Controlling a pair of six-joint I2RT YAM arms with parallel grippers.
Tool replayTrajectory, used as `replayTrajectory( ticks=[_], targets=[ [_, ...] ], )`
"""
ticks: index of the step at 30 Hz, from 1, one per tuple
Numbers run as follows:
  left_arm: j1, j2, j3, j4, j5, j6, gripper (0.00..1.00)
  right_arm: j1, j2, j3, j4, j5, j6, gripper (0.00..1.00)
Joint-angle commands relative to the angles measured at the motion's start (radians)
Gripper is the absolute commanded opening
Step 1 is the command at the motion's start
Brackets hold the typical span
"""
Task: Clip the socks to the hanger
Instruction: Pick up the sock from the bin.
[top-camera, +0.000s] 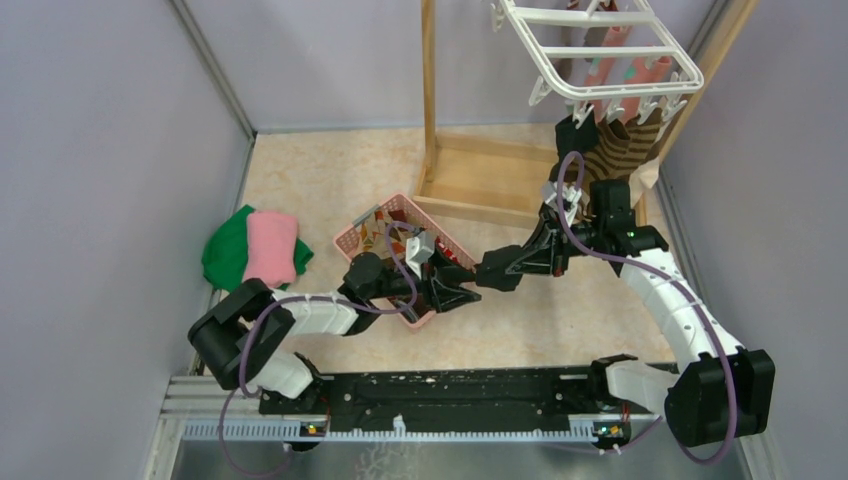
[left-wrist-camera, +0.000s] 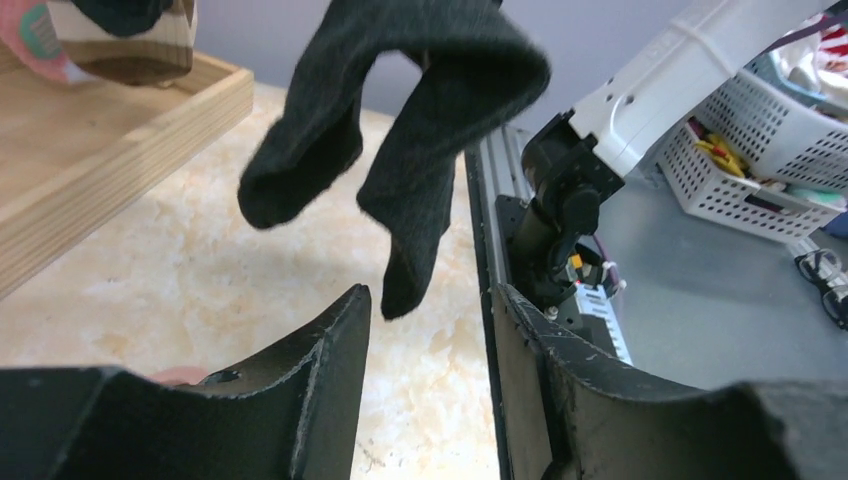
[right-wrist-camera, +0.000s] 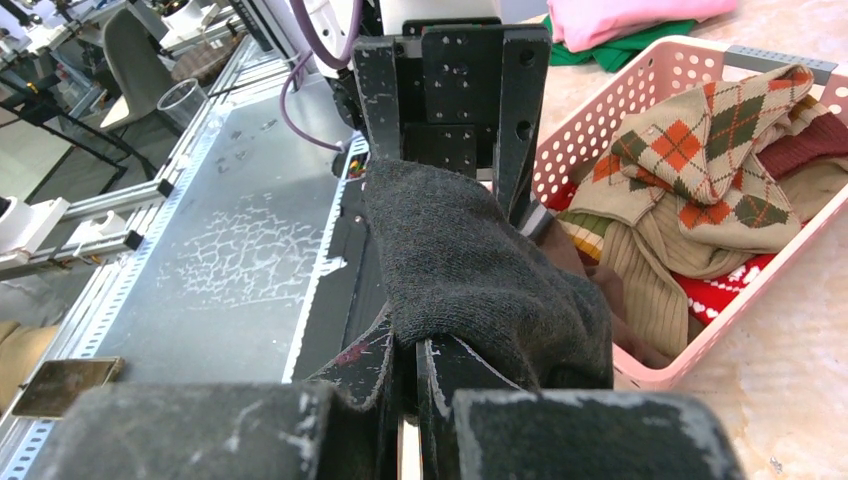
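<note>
My right gripper (right-wrist-camera: 415, 345) is shut on a black sock (right-wrist-camera: 470, 260), which drapes over its fingers. In the left wrist view the same black sock (left-wrist-camera: 420, 110) hangs down, its tip just above the gap of my left gripper (left-wrist-camera: 428, 300), whose jaws stand apart with nothing between them. From above, the left gripper (top-camera: 458, 293) faces the right gripper (top-camera: 492, 272) next to the pink basket. The white hanger (top-camera: 600, 50) hangs at the top right with a striped sock (top-camera: 622, 150) and pink socks (top-camera: 640, 72) clipped under it. An argyle sock (right-wrist-camera: 700, 150) lies in the basket.
The pink basket (top-camera: 345, 240) stands mid-table under the left arm, holding several socks. Folded green and pink cloths (top-camera: 255, 250) lie at the left wall. The wooden stand (top-camera: 430, 100) with its base frame (left-wrist-camera: 120, 150) rises behind. Grey walls close both sides.
</note>
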Motion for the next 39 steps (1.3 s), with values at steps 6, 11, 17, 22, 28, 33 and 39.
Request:
replayTrajectory(
  ticks=[6,11,17,22,28,33,39],
  targets=[
    [-0.008,0.063,0.081,0.185,0.02,-0.154,0.46,-0.007,-0.011,0.002,-0.004,-0.009,-0.031,0.0],
    [-0.009,0.078,0.088,0.219,0.04,-0.188,0.39,-0.006,-0.011,0.002,-0.003,-0.007,-0.032,0.0],
    [-0.012,0.098,0.103,0.237,0.064,-0.226,0.35,-0.005,-0.012,0.002,-0.001,-0.003,-0.033,0.0],
    [-0.011,0.116,0.117,0.246,0.095,-0.248,0.14,-0.005,-0.011,0.001,0.001,0.007,-0.031,0.0],
    [-0.006,0.101,0.115,0.233,0.092,-0.342,0.0,-0.008,-0.014,-0.003,0.03,0.07,-0.002,0.02],
    [0.044,0.079,0.091,0.205,0.016,-0.611,0.0,-0.051,-0.029,0.049,-0.089,0.19,-0.115,0.38],
    [0.104,0.065,0.068,0.164,-0.057,-0.926,0.0,-0.085,-0.066,0.189,-0.453,0.285,-0.631,0.72]
  ],
)
